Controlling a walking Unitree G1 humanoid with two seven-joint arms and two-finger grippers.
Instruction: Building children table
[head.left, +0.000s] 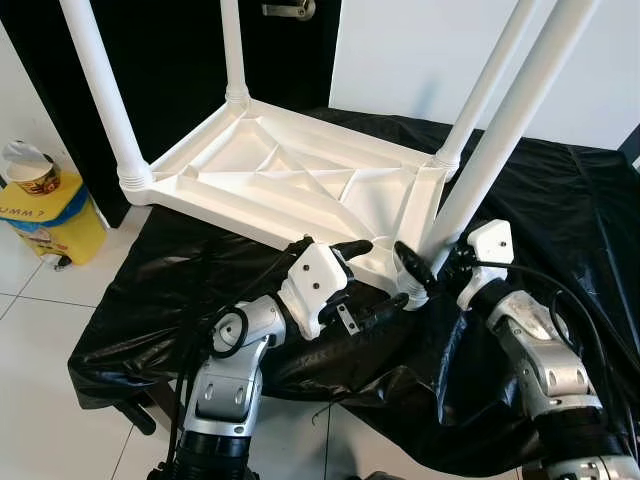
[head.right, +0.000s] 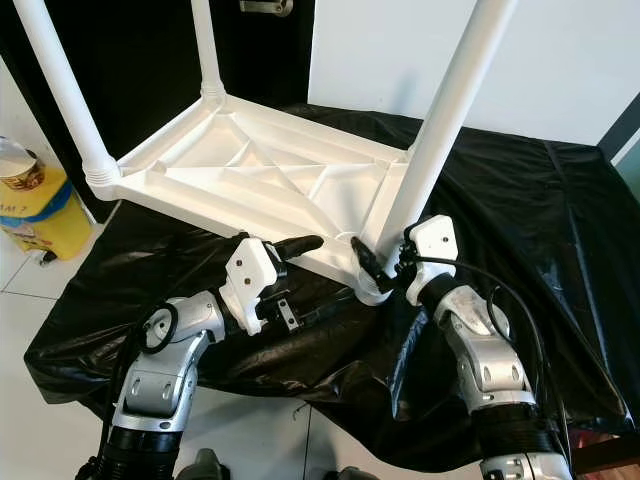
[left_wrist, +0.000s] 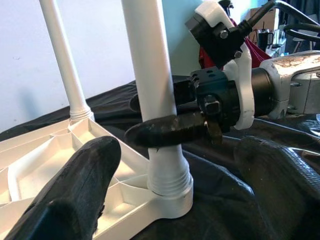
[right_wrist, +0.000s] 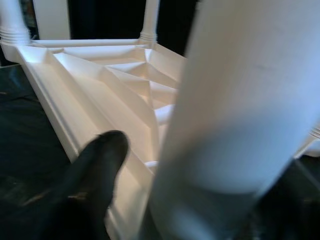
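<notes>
Our right gripper (head.left: 418, 275) is open around the fourth leg (head.left: 500, 130) at its socket on the upturned tabletop (head.left: 290, 180) over black sheeting (head.left: 560, 200); left gripper (head.left: 362, 280) waits open alongside. Four legs stand; seating remains.

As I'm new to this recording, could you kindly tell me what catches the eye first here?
A white plastic children's table lies upside down on a black plastic sheet, its legs pointing up. The right hand is open around the base of the nearest leg at its corner socket, while the left hand hovers open beside that corner. To the robot's left, a yellow container stands on the tiled floor.
</notes>
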